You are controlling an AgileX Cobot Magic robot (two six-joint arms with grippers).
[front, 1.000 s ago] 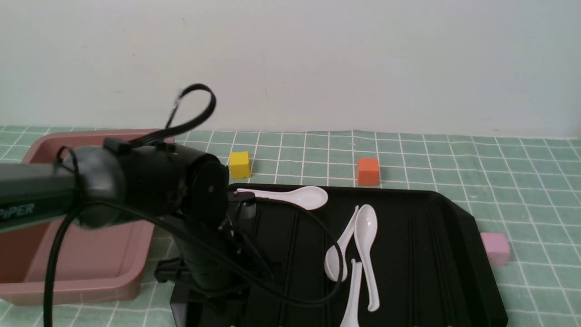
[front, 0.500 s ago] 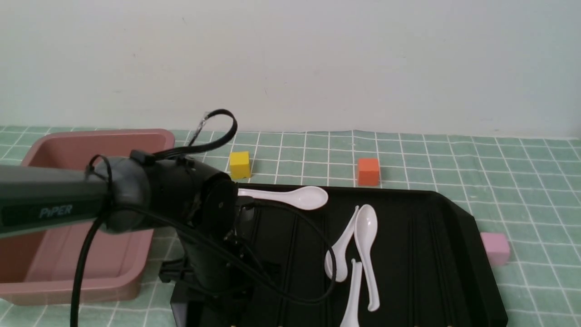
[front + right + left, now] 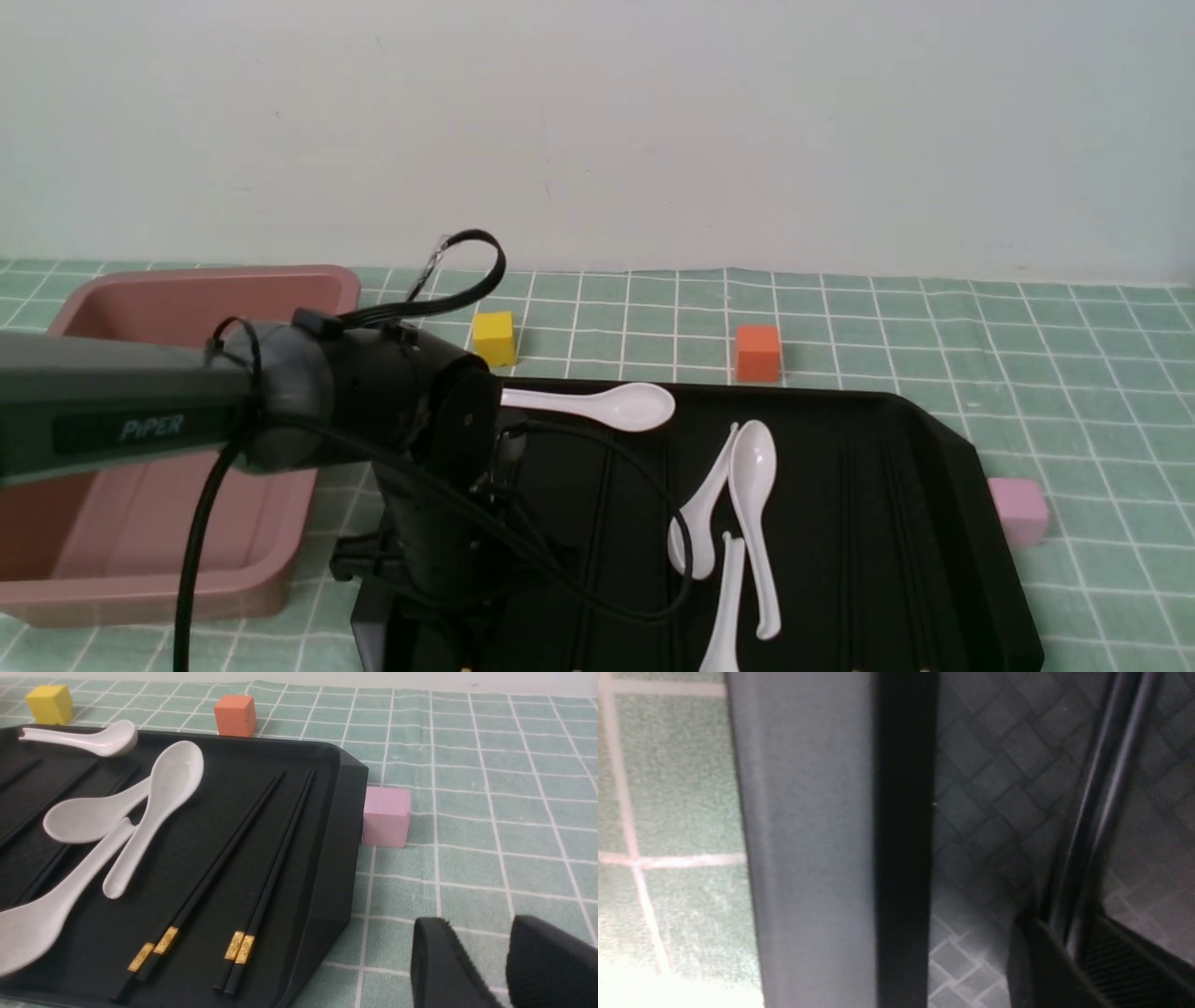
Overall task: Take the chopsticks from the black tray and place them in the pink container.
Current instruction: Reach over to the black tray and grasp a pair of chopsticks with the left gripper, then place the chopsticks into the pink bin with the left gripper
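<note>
Chopsticks [image 3: 205, 877] in a black tray [image 3: 784, 523], a pink container [image 3: 177, 523] to its left.
The chopsticks are thin, straight and black, with gold bands near their thicker ends; they lie in pairs on the tray's floor. In the right wrist view, 2 pairs lie close together toward the tray's right side, slanted and nearly parallel; 1 pair at the left side sits between the fingertips of the left gripper. The tray is wide and flat, glossy black, with cut-off corners and a raised rim. The container is deep, dusty pink and upright, with rounded corners.
</note>
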